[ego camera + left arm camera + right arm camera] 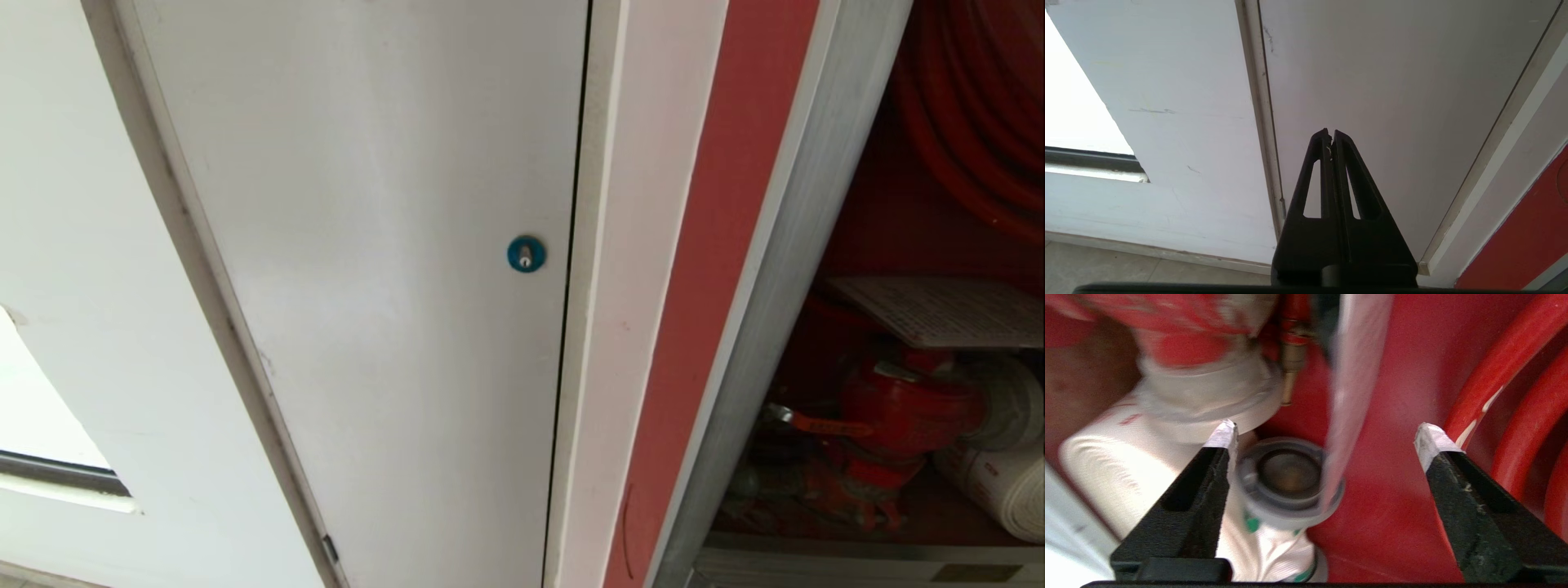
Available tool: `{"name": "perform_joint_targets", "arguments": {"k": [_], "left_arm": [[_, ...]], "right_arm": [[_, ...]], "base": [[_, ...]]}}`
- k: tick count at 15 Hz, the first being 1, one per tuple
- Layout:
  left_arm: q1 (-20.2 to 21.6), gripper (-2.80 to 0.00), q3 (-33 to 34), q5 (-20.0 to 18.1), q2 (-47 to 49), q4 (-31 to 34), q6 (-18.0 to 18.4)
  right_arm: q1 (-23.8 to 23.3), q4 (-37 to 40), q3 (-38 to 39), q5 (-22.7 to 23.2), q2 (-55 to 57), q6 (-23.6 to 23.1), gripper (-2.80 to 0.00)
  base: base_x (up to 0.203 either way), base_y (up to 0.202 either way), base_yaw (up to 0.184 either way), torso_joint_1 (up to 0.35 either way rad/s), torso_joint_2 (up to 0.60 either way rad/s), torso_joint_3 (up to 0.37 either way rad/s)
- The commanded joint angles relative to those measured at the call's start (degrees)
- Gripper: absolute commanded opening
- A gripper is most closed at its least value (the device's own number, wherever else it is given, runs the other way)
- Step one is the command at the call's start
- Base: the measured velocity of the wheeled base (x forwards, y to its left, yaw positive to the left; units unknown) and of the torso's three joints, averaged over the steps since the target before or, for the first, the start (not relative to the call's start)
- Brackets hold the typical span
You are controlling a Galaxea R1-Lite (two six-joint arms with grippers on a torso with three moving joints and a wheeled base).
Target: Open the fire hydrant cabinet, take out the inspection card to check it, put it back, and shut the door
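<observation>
The fire hydrant cabinet (784,269) stands open at the right, and I see straight into its red inside. Its glass door is out of view. The white inspection card (939,310) rests flat above the red hydrant valve (906,408). My right gripper (1327,435) is inside the cabinet and open, its fingers wide apart. In that view the inspection card (1355,375) shows edge-on as a blurred pale strip ahead, between the fingers and touching neither. My left gripper (1331,132) is shut and empty, pointing at the plain white panel (1392,81).
A plain white door with a round blue lock (526,254) fills the middle. Red hose coils (971,122) hang at the cabinet's upper right. A white rolled hose (1004,482) lies at the bottom right, its grey coupling (1290,477) just beyond my right fingers.
</observation>
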Motion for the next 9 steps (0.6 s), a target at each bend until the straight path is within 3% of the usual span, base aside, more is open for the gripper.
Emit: {"name": "perform_joint_targets", "arguments": {"k": [1, 4, 8, 9], "left_arm": [[0.04, -2.8, 0.35, 0.02, 0.07, -0.03, -0.01], [0.06, -2.8, 0.35, 0.02, 0.07, -0.03, -0.01], [0.06, -2.8, 0.35, 0.02, 0.07, -0.03, -0.01], [0.06, -2.8, 0.35, 0.02, 0.04, -0.03, -0.01]], "right_arm": [[2.26, -0.34, -1.24, -0.6, 2.36, 0.72, 0.0], [6.21, -0.35, -1.97, -4.2, 2.76, 2.72, 0.0], [7.21, -0.44, -3.18, -5.9, 4.72, 2.74, 0.0], [7.21, -0.44, -3.89, -6.37, 5.3, 2.74, -2.49]], "base": [[0.0, 0.0, 0.0, 0.0, 0.0, 0.0], [0.0, 0.0, 0.0, 0.0, 0.0, 0.0], [0.0, 0.0, 0.0, 0.0, 0.0, 0.0], [0.0, 0.0, 0.0, 0.0, 0.0, 0.0]]}}
